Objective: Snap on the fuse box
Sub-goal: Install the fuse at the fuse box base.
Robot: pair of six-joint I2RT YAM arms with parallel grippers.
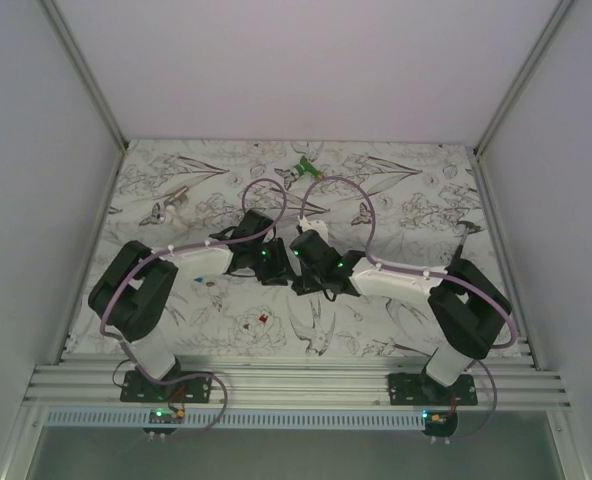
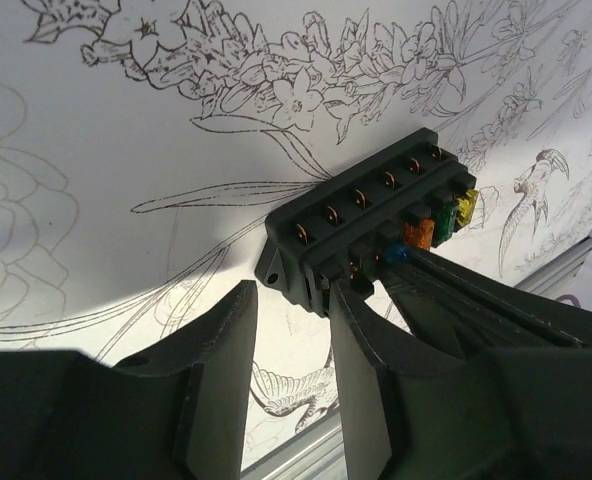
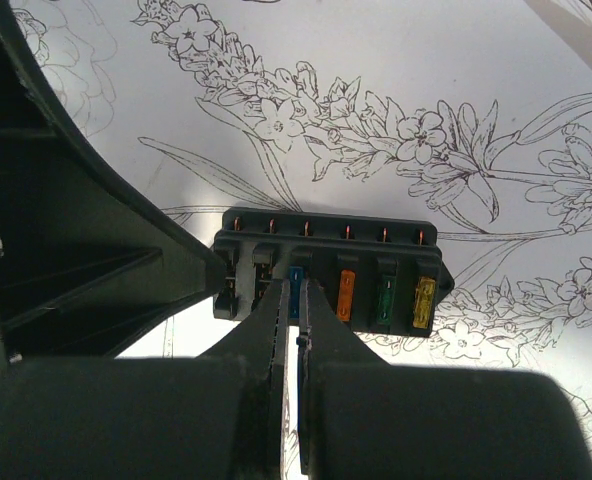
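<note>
The fuse box [image 3: 326,242] is a black oblong block lying on the flowered cloth, with orange [image 3: 346,295], green [image 3: 385,300] and yellow [image 3: 424,300] fuses in its slots. My right gripper [image 3: 297,292] is shut on a blue fuse [image 3: 295,278] that sits in a slot of the box. My left gripper [image 2: 296,295] is open at the box's [image 2: 366,215] end, with one finger [image 3: 176,262] against that end and nothing held between the jaws. From above, both grippers [image 1: 276,262] [image 1: 308,265] meet mid-table and hide the box.
A green-and-white gadget [image 1: 304,167] lies near the back edge. A tiny red fuse [image 1: 263,318] lies loose on the cloth in front of the grippers. A metal rail [image 1: 296,380] runs along the near edge, and white walls close in both sides.
</note>
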